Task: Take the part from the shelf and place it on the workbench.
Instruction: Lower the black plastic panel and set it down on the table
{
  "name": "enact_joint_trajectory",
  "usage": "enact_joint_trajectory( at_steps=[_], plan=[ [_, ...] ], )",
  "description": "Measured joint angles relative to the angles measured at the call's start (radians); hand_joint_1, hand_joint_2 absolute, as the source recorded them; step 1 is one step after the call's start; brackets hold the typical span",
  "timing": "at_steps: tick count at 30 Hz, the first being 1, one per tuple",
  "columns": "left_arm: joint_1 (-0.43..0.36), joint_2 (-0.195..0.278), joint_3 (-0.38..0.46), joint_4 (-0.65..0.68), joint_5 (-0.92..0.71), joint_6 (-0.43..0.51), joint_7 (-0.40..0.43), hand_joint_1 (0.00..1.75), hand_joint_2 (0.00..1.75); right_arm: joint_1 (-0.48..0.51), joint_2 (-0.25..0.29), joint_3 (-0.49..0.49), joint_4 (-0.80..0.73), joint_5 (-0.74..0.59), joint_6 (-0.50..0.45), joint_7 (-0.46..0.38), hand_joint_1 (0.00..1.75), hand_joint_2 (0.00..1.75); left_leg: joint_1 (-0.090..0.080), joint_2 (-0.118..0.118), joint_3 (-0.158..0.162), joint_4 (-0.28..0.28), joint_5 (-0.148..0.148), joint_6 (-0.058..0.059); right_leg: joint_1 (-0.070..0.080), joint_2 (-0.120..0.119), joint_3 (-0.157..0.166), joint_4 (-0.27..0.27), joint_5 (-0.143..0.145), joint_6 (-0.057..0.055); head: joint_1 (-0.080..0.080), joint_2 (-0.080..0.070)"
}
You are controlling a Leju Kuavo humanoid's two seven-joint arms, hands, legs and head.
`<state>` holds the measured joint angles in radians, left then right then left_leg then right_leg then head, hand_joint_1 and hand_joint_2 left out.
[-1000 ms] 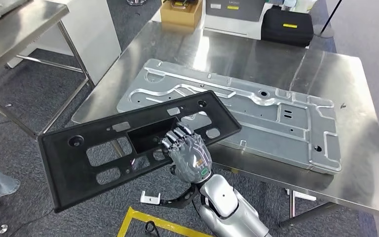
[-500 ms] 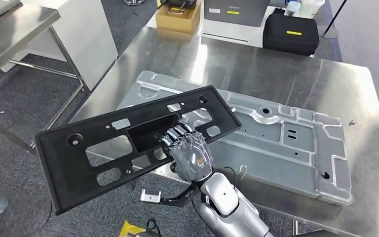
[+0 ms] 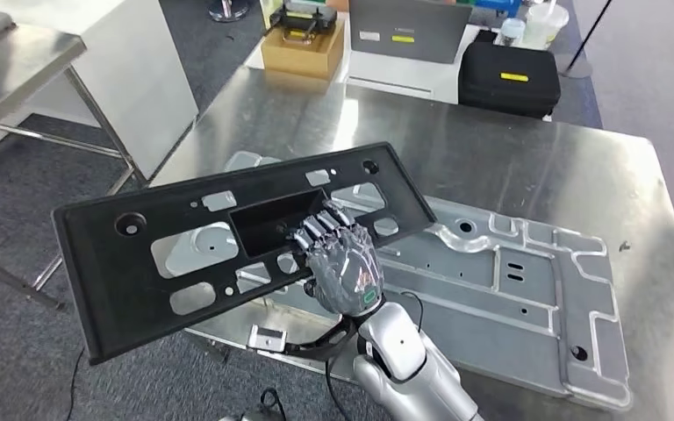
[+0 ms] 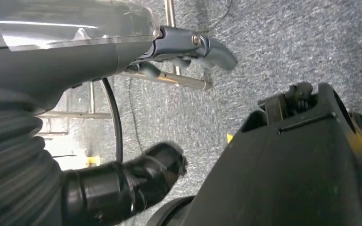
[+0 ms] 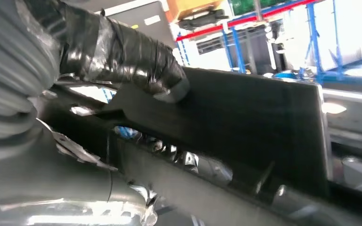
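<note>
**Carrying black part over the workbench**

Right hand (image 3: 344, 267) grips the black part (image 3: 228, 241) at its centre cutout, held tilted above the workbench (image 3: 527, 167). Left hand (image 4: 122, 181): state unclear. Level the part first, then lower it ahead onto the metal plate (image 3: 509, 289). Black case (image 3: 507, 77) sits far ahead.

Right hand (image 3: 342, 267): dark grey shell with metallic silver fingers (image 3: 318, 225) and a small green ring mark near the wrist. Behind it, a glossy silver forearm (image 3: 408, 364); a thin black cable (image 3: 333, 338) runs beside the wrist.
</note>
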<state>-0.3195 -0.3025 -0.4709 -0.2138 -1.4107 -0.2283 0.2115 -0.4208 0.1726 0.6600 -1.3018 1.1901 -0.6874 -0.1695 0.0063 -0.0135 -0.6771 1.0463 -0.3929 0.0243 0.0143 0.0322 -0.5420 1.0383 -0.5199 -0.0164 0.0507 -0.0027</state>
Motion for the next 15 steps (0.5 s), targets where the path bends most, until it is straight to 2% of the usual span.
enact_joint_trajectory(
  at_steps=[2, 3, 5, 6, 7, 8, 9, 10, 11, 12, 13, 15],
  plan=[
    [-0.001, -0.002, -0.003, 0.0, -0.003, 0.002, -0.006, 0.0, 1.75, -0.003, 0.007, -0.01, -0.003, 0.0, -0.001, 0.002, 1.75, 1.75, 0.002, 0.01, 0.006, -0.008, 0.001, 0.008, -0.003, -0.004, -0.008, 0.022, -0.021, 0.012, 0.0, 0.0],
    [-0.002, -0.003, -0.004, 0.0, -0.005, 0.003, -0.008, 0.0, 1.75, -0.006, 0.008, -0.014, -0.002, 0.002, -0.001, 0.003, 1.75, 1.75, 0.004, 0.016, 0.01, -0.013, 0.0, 0.012, -0.004, -0.009, -0.025, 0.059, -0.042, 0.018, 0.0, 0.0],
    [-0.003, -0.003, -0.005, 0.0, -0.006, 0.004, -0.011, 0.0, 1.75, -0.01, 0.009, -0.02, 0.0, 0.004, -0.001, 0.008, 1.75, 1.75, 0.004, 0.027, 0.013, -0.015, -0.005, 0.019, -0.011, -0.019, -0.091, 0.179, -0.096, 0.031, 0.001, 0.0],
    [-0.003, -0.003, -0.005, 0.0, -0.007, 0.004, -0.013, 0.0, 1.75, -0.011, 0.009, -0.021, 0.002, 0.006, -0.001, 0.009, 1.75, 1.75, 0.004, 0.032, 0.014, -0.014, -0.007, 0.02, -0.015, -0.021, -0.126, 0.233, -0.11, 0.035, 0.001, 0.0],
    [-0.003, -0.003, -0.005, 0.0, -0.007, 0.004, -0.014, 0.0, 1.75, -0.011, 0.009, -0.022, 0.004, 0.007, -0.001, 0.011, 1.75, 1.75, 0.004, 0.038, 0.015, -0.014, -0.011, 0.02, -0.019, -0.023, -0.151, 0.261, -0.107, 0.039, 0.001, 0.0],
    [-0.003, -0.004, -0.005, 0.0, -0.008, 0.004, -0.016, 0.0, 1.75, -0.011, 0.009, -0.023, 0.007, 0.008, -0.001, 0.012, 1.75, 1.75, 0.005, 0.044, 0.018, -0.013, -0.015, 0.019, -0.023, -0.026, -0.157, 0.252, -0.083, 0.041, 0.001, 0.0],
    [-0.003, -0.004, -0.005, 0.0, -0.008, 0.004, -0.018, 0.0, 1.75, -0.012, 0.009, -0.023, 0.008, 0.009, -0.001, 0.013, 1.75, 1.75, 0.005, 0.05, 0.022, -0.013, -0.019, 0.018, -0.025, -0.033, -0.147, 0.21, -0.044, 0.041, 0.001, 0.0],
    [-0.003, -0.005, -0.006, 0.0, -0.009, 0.004, -0.02, 0.0, 1.75, -0.015, 0.009, -0.023, 0.009, 0.01, 0.0, 0.014, 1.75, 1.75, 0.005, 0.056, 0.028, -0.012, -0.024, 0.016, -0.026, -0.047, -0.124, 0.144, -0.001, 0.04, 0.001, 0.0],
    [-0.004, -0.005, -0.007, 0.0, -0.009, 0.004, -0.022, 0.0, 1.75, -0.018, 0.009, -0.023, 0.009, 0.01, 0.0, 0.015, 1.75, 1.75, 0.003, 0.063, 0.033, -0.011, -0.028, 0.012, -0.022, -0.068, -0.1, 0.082, 0.031, 0.037, 0.001, 0.0],
    [-0.004, -0.005, -0.008, 0.0, -0.01, 0.004, -0.023, 0.0, 1.75, -0.023, 0.01, -0.023, 0.01, 0.01, 0.0, 0.015, 1.75, 1.75, 0.001, 0.068, 0.036, -0.011, -0.032, 0.008, -0.017, -0.085, -0.082, 0.035, 0.05, 0.032, 0.001, 0.0],
    [-0.005, -0.005, -0.01, 0.0, -0.01, 0.004, -0.024, 0.0, 1.75, -0.026, 0.011, -0.023, 0.011, 0.011, 0.001, 0.016, 1.75, 1.75, -0.002, 0.075, 0.039, -0.011, -0.034, 0.003, -0.012, -0.095, -0.073, 0.01, 0.056, 0.028, 0.001, 0.0],
    [-0.006, -0.005, -0.013, 0.0, -0.013, 0.004, -0.026, 0.0, 1.75, -0.03, 0.013, -0.023, 0.015, 0.011, 0.002, 0.017, 1.75, 1.75, -0.004, 0.095, 0.045, -0.014, -0.036, -0.006, -0.007, -0.084, -0.071, 0.001, 0.055, 0.017, 0.0, 0.0]
  ],
)
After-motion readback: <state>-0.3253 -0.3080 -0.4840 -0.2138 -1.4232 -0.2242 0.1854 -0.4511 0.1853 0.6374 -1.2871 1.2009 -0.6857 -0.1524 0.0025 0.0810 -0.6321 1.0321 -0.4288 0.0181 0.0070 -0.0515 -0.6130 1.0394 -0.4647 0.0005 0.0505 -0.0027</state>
